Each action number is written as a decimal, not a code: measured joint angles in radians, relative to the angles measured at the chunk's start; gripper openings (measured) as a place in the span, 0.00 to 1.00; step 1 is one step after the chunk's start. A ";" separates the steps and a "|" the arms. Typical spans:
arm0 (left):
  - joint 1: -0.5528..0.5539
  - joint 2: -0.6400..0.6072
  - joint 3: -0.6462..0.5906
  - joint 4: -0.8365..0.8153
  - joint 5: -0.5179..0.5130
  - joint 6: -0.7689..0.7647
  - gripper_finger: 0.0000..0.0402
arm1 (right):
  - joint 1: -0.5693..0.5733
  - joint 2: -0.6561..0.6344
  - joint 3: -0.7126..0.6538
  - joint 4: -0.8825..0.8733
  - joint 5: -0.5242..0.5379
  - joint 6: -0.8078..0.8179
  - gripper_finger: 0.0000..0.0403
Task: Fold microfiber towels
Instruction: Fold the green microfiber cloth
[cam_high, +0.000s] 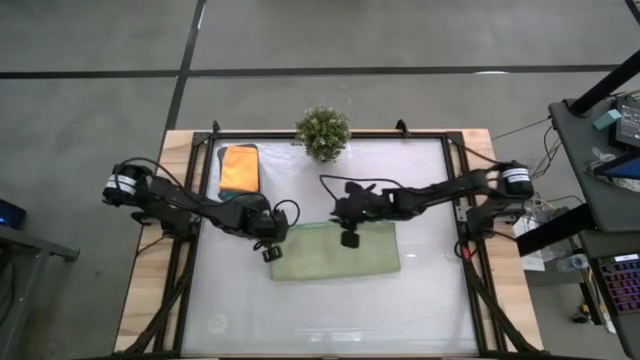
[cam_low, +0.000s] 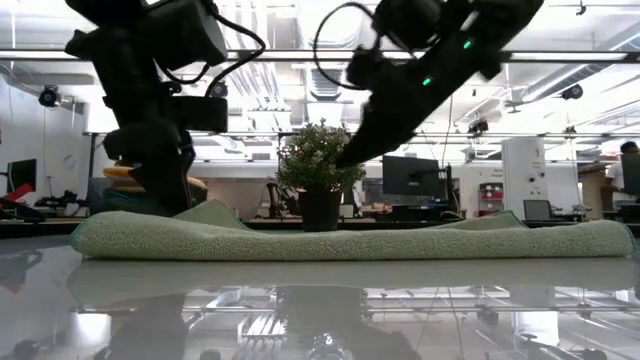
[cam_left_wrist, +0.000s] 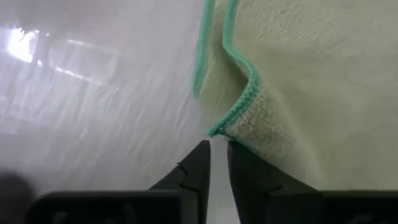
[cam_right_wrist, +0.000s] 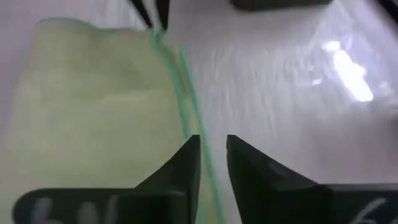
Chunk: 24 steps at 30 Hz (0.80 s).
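Left gripper (cam_left_wrist: 219, 163) nearly shut — fuzzy sage-green towel (cam_high: 335, 252) corner.

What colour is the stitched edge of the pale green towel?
Teal-green stitching edges the pale sage-green towel; clearest in the left wrist view.

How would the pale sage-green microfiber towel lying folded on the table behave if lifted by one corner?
The pale sage-green microfiber towel would probably droop limply: its folded layers sag flat with soft, rounded edges. It is likely light, being thin cloth. On the glossy table it might slide or unfold rather than hold shape.
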 joint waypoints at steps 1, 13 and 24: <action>0.000 0.003 -0.004 0.022 0.000 0.000 0.09 | -0.005 0.024 0.000 0.049 0.000 -0.010 0.17; 0.000 0.004 -0.026 0.180 0.014 0.002 0.00 | -0.057 0.299 0.228 0.151 0.000 -0.164 0.02; -0.046 0.001 -0.025 0.291 0.177 0.081 0.00 | -0.068 0.430 0.379 0.108 -0.059 -0.175 0.02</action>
